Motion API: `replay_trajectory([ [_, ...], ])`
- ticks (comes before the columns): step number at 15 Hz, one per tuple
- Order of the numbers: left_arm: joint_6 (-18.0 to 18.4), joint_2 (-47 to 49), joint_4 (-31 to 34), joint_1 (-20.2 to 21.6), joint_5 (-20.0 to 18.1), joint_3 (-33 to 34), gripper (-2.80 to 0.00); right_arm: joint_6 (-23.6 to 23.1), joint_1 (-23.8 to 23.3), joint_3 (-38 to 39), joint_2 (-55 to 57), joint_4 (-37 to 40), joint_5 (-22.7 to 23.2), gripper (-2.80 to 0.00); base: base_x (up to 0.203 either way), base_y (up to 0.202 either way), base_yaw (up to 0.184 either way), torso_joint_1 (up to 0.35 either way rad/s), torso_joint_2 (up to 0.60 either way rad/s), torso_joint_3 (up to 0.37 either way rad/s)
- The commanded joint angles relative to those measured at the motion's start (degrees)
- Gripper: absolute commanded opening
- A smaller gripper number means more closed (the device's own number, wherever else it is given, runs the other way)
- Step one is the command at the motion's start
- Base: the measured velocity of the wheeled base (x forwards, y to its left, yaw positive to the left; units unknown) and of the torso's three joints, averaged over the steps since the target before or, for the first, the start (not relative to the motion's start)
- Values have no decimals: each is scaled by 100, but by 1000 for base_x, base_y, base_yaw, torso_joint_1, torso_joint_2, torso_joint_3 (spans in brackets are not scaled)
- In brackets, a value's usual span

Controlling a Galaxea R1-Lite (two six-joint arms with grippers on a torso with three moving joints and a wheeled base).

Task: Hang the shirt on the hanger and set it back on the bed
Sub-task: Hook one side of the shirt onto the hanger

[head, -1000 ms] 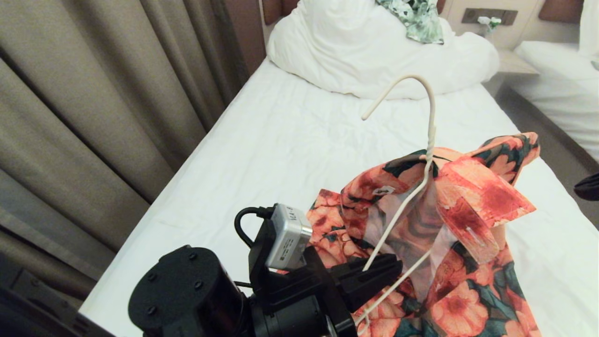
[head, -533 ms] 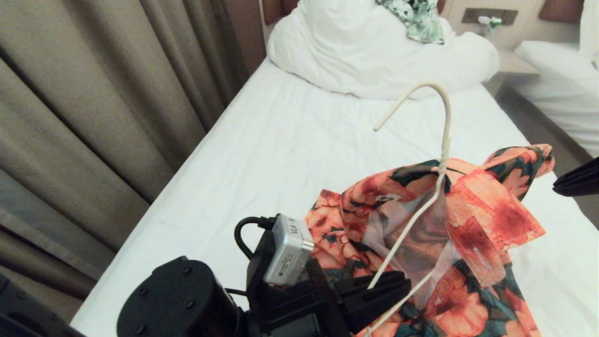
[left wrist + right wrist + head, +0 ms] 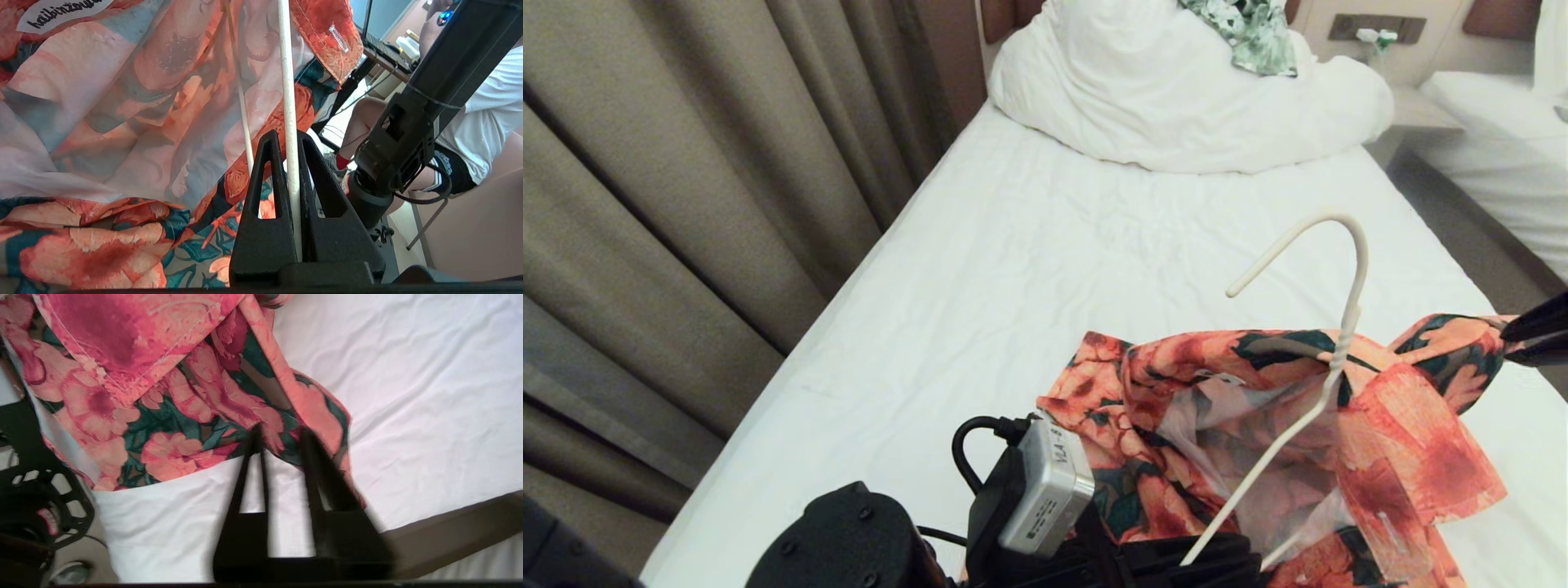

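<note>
Left wrist view: left gripper (image 3: 291, 163) clamps hanger (image 3: 286, 81).

Hanger (image 3: 1327, 310) (with shirt (image 3: 1413, 425)) sank lower.

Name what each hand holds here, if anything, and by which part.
The left hand is shut on the hanger, gripping one wire arm inside the shirt. The right hand is open at the shirt's edge, holding nothing.
</note>
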Motion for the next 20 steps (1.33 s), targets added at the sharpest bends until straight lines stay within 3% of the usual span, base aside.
replay_trajectory([
  [1,-8,32,-48,-26,-15,23,-280,-67,81,-11,37,-86,17,0,0,0,0,0,0,0],
  [9,27,14,-48,-27,-9,15,-280,-58,637,-11,531,-493,269,0,0,0,0,0,0,0],
  [14,36,-12,-48,-27,0,6,-280,-50,722,25,762,-526,379,0,0,0,0,0,0,0],
  [20,27,23,-48,-22,-9,32,-280,2,666,98,916,-488,1343,0,0,0,0,0,0,0],
])
